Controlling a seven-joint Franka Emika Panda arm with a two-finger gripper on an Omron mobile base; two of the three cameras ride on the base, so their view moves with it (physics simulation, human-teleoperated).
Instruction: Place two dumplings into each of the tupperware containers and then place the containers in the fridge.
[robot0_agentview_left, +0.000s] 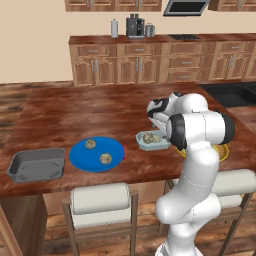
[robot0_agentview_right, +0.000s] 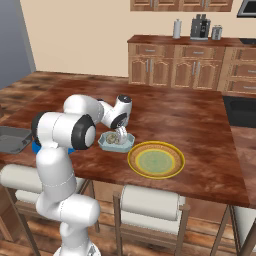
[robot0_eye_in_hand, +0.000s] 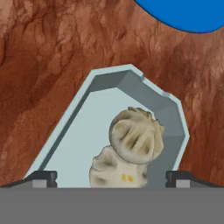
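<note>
The small pale blue tupperware container (robot0_agentview_left: 145, 145) (robot0_agentview_right: 105, 143) (robot0_eye_in_hand: 103, 103) sits on the wooden island with two dumplings (robot0_eye_in_hand: 136, 136) (robot0_eye_in_hand: 109, 168) resting against each other inside it. My gripper (robot0_agentview_left: 160, 131) (robot0_agentview_right: 120, 133) (robot0_eye_in_hand: 111, 179) hangs just above this tub, open, its fingertips (robot0_eye_in_hand: 43, 177) wide apart on either side of the dumplings and touching neither. Two more dumplings (robot0_agentview_left: 90, 144) (robot0_agentview_left: 105, 158) lie on the round blue plate (robot0_agentview_left: 80, 156) (robot0_eye_in_hand: 183, 13). The larger dark grey container (robot0_agentview_left: 36, 165) (robot0_agentview_right: 12, 139) stands empty near the island's left end. The fridge is out of view.
A yellow-green plate (robot0_agentview_right: 156, 159) (robot0_agentview_left: 223, 151) lies right of the pale tub near the front edge. Padded stools (robot0_agentview_left: 99, 197) stand under the island's front. Wooden cabinets (robot0_agentview_left: 140, 62) and a coffee machine (robot0_agentview_left: 135, 26) line the back wall.
</note>
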